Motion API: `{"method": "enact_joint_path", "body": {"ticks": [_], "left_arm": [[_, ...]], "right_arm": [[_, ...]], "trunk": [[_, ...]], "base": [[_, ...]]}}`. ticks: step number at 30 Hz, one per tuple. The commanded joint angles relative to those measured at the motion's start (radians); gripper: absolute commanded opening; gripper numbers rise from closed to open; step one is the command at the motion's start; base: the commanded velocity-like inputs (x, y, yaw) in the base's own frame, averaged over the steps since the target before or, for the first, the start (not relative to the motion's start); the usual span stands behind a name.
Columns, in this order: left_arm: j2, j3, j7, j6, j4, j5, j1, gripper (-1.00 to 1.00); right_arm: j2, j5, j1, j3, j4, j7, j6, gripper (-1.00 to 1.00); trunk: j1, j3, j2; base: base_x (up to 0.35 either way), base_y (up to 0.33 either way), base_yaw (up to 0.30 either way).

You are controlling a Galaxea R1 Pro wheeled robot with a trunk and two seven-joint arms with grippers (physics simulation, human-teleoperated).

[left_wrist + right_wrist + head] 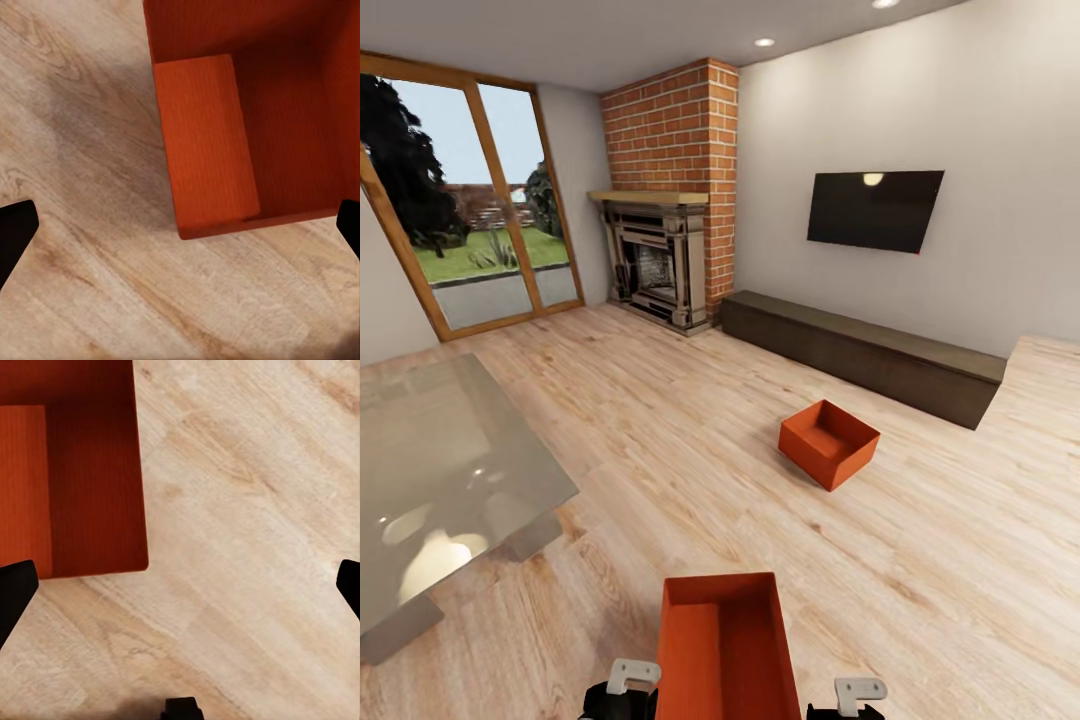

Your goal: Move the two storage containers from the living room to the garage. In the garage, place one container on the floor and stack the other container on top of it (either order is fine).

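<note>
I am in the living room. One orange-red storage container (726, 640) lies on the light wood-plank floor (660, 420) right in front of me, between my two arms. Its ribbed inside bottom shows in the left wrist view (217, 135) and its corner in the right wrist view (82, 472). The other storage container (828, 441) sits farther off, in front of the low cabinet. My left gripper (622, 695) (180, 231) hangs open above the near container's edge. My right gripper (857, 700) (182, 589) is open over bare planks beside it. Neither holds anything.
A glass-topped table (450, 480) stands close at the left. The long dark low cabinet (860, 350) runs along the far wall under the TV (873, 208). A brick fireplace (660, 260) fills the corner, with glass doors (460, 220) at the far left.
</note>
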Motion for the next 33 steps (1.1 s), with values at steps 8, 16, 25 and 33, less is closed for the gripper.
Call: {"method": "enact_joint_path", "body": {"ticks": [8, 16, 25, 33], "left_arm": [[0.001, -0.009, 0.006, -0.004, 0.001, 0.011, -0.001, 1.00], [0.001, -0.009, 0.006, -0.004, 0.001, 0.011, -0.001, 1.00], [0.006, -0.004, 0.007, 0.000, 0.002, 0.010, 0.001, 1.00], [0.018, -0.006, 0.007, -0.004, 0.001, 0.010, 0.003, 1.00]], "right_arm": [[0.000, 0.007, 0.000, 0.001, -0.001, -0.004, 0.006, 1.00], [0.000, 0.010, 0.000, 0.002, -0.001, -0.003, 0.006, 1.00], [0.001, 0.021, -0.006, 0.005, 0.004, -0.009, 0.004, 1.00], [-0.002, 0.025, -0.025, 0.012, -0.002, -0.019, 0.008, 1.00]], "trunk": [[0.000, -0.001, -0.001], [0.000, -0.001, -0.001], [0.000, -0.001, -0.001], [0.000, -0.001, -0.001]], "base": [[0.010, -0.004, 0.000], [0.001, 0.000, 0.000], [0.000, 0.000, 0.000], [0.000, 0.000, 0.000]]}}
